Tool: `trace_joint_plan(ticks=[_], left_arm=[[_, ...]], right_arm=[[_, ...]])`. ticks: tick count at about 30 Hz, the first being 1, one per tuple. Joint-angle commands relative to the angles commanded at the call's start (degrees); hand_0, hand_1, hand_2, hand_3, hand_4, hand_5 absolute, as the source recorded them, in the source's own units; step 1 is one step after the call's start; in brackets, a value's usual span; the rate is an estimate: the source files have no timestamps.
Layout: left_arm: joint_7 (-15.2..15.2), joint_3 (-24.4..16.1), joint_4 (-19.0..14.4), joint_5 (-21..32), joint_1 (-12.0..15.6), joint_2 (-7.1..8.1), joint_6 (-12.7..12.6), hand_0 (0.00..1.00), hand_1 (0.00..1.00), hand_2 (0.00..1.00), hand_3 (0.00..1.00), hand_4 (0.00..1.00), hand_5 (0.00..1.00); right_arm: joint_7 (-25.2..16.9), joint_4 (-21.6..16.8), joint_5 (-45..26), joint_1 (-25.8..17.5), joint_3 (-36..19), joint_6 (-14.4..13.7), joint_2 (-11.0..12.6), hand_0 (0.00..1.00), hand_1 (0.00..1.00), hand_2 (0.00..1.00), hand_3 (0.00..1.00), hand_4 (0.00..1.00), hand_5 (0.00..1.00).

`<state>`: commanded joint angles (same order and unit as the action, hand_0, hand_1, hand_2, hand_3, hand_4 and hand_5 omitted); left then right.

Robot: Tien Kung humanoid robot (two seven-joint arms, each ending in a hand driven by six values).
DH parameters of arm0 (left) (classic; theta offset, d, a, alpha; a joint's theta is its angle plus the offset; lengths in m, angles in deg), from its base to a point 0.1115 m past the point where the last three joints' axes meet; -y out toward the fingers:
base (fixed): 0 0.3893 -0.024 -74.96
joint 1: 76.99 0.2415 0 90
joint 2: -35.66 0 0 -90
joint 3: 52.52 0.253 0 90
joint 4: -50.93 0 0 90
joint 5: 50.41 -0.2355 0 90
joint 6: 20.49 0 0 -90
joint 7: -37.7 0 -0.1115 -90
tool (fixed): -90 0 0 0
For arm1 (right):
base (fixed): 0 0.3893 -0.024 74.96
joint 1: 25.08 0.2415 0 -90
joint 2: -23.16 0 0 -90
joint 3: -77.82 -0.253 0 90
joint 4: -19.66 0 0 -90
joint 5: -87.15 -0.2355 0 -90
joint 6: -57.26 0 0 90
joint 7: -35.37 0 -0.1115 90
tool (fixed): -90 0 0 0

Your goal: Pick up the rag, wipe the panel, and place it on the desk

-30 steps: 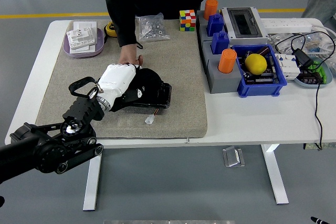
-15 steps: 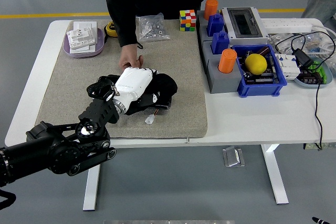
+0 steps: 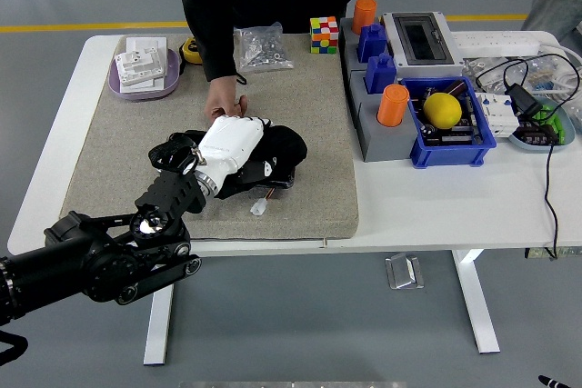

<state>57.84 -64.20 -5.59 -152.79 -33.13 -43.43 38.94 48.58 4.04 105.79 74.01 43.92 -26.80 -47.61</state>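
We find the left hand (image 3: 231,145) pressed on the black rag (image 3: 277,149), fingers curled into it, over the panel; a person's hand (image 3: 223,101) steadies the far side

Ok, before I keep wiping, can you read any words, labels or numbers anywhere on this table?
None can be read.
White cards in the purple tray: grey print, too small.
Power strip: no print can be made out.
Grey box: no label shows.
Left hand on the black rag: no print.

The rag (image 3: 280,147) lies mid-mat (image 3: 118,152), under the left robot hand (image 3: 229,144), a person's hand (image 3: 223,100) just behind.
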Motion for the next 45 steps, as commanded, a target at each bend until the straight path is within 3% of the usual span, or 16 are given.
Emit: trace_joint_plan(ticks=[28,45], left_arm=[[-0.3,-7.6,2.3,-1.7,3.1,7.53,0.4,0.216,0.099,0.673,0.639,0.476,0.109],[-0.7,-13.9,3.7,-3.1,7.4,13.11,0.4,0.216,0.100,0.672,0.641,0.478,0.110]], right_arm=[[0.1,0.0,0.6,-0.7,-1.4,-0.3,-0.4,0.778,0.649,0.714,0.637,0.998,0.566],[0.2,0.0,0.9,-1.0,-2.5,-0.5,-0.6,0.778,0.649,0.714,0.638,0.998,0.565]])
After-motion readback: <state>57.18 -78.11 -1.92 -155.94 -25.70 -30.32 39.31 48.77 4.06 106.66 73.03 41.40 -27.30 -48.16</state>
